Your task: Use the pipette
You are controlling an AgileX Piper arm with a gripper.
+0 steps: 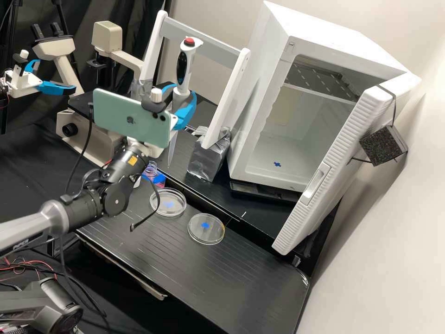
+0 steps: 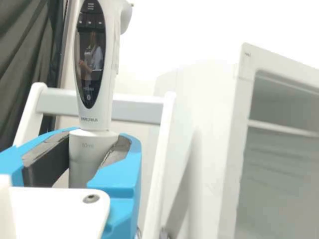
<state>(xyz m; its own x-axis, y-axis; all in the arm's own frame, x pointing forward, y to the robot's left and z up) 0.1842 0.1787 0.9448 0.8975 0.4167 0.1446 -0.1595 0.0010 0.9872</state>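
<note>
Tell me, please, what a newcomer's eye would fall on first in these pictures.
Probably the red-topped pipette, held roughly upright between the bright blue fingers of the hand. Next, the big white cabinet standing open at the high view's right. Lower down, two clear round dishes lie on the black bench.

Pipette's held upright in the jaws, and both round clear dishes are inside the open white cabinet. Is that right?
Not quite: the near dish and the far dish lie on the black bench, outside the open white cabinet, as the high view shows. The pipette is held upright in the jaws.
</note>
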